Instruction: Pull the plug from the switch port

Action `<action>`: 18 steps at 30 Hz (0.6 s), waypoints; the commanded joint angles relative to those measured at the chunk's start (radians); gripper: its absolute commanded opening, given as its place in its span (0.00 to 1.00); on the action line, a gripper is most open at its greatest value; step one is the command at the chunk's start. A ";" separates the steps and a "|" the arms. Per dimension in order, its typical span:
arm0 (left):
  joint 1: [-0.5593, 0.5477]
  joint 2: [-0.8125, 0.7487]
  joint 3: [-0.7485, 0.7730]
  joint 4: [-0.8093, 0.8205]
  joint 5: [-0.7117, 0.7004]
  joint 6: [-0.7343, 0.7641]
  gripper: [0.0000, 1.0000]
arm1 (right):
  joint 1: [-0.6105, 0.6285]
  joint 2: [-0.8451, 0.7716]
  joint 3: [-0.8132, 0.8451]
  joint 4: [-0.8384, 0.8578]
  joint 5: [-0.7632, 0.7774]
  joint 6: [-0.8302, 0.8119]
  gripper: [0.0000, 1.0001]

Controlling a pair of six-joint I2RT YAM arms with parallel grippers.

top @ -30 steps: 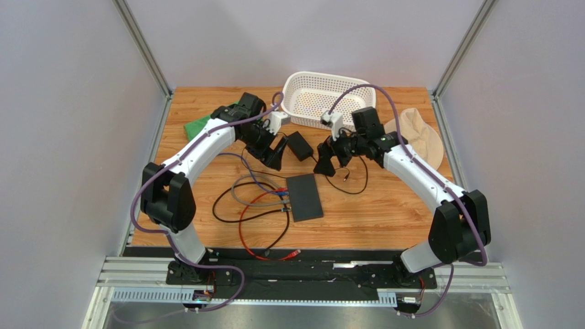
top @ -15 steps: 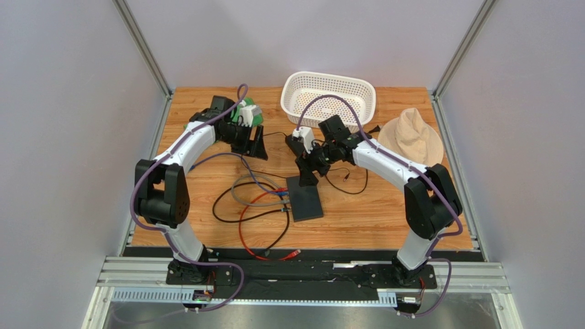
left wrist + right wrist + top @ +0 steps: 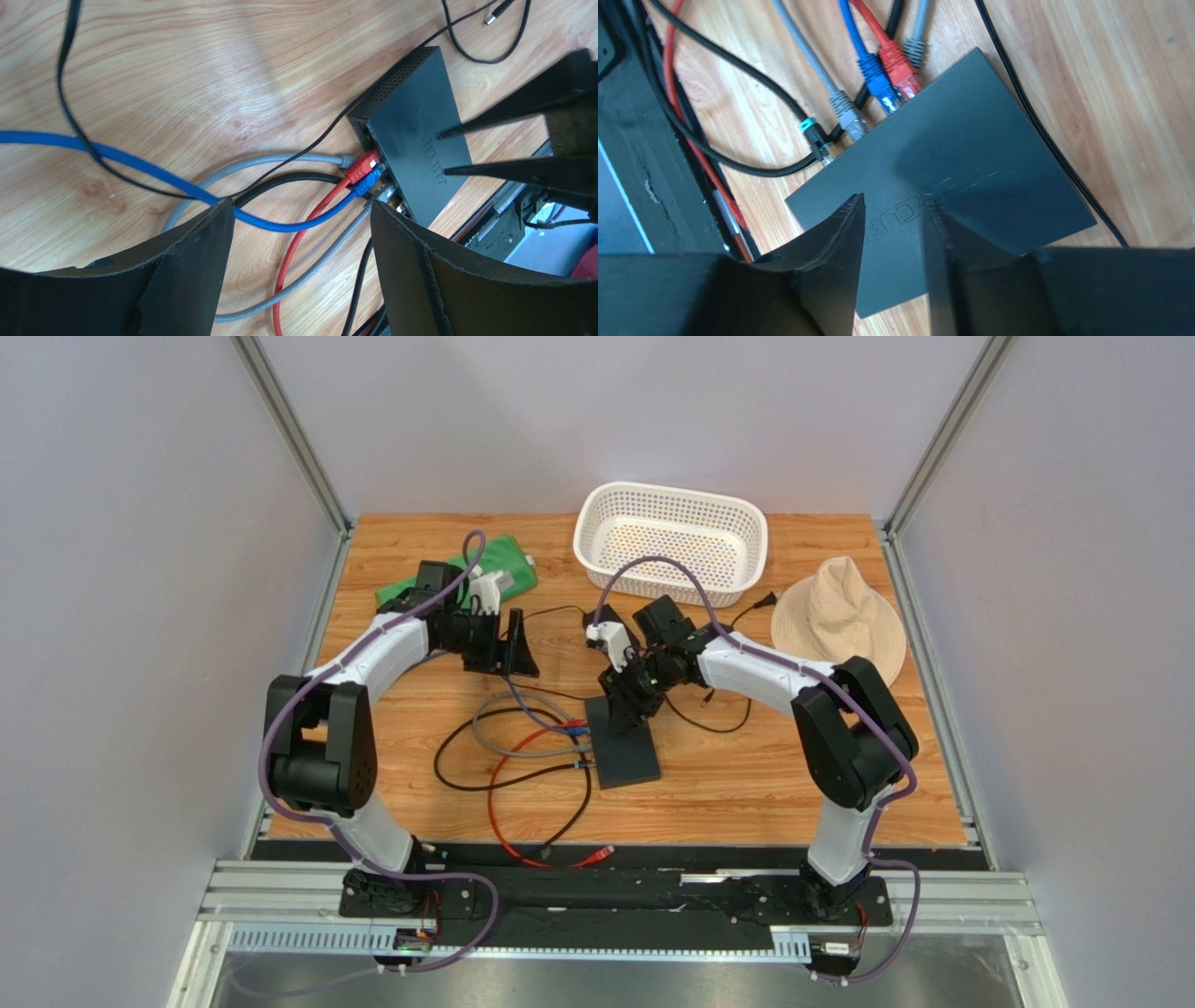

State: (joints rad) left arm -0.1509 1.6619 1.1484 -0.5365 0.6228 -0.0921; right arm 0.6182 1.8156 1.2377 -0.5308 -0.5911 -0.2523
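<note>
The switch is a flat black box lying mid-table, with red, blue, grey and black cables running off to its left. In the right wrist view the red plug, blue plug and a grey plug sit in sockets along the far edge of the switch. My right gripper is over the switch's top, jaws narrowed with a gap and nothing between them. My left gripper hangs wide open above the cables, left of the switch, holding nothing.
A white basket stands at the back, with a beige hat at the back right and a green item at the back left. A thin black cord loops to the right of the switch. A loose red cable end lies near the front edge.
The right gripper has swung left and down onto the switch while its jaws narrowed. The left gripper has drawn back to the left, away from the middle.
</note>
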 commanded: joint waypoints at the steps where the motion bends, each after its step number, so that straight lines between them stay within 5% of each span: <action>1: -0.019 -0.021 -0.016 0.084 0.067 0.005 0.78 | 0.003 0.013 -0.029 0.110 0.037 0.067 0.36; 8: -0.062 0.053 0.025 0.075 0.213 0.072 0.68 | 0.014 0.017 -0.093 0.144 0.120 0.114 0.27; 18: -0.233 0.163 0.043 0.036 0.157 0.163 0.64 | 0.015 0.004 -0.138 0.127 0.131 0.123 0.23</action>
State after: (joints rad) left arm -0.3573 1.7962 1.1687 -0.5018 0.7765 0.0181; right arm 0.6235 1.8214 1.1458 -0.3977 -0.5194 -0.1390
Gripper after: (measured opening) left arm 0.643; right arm 0.229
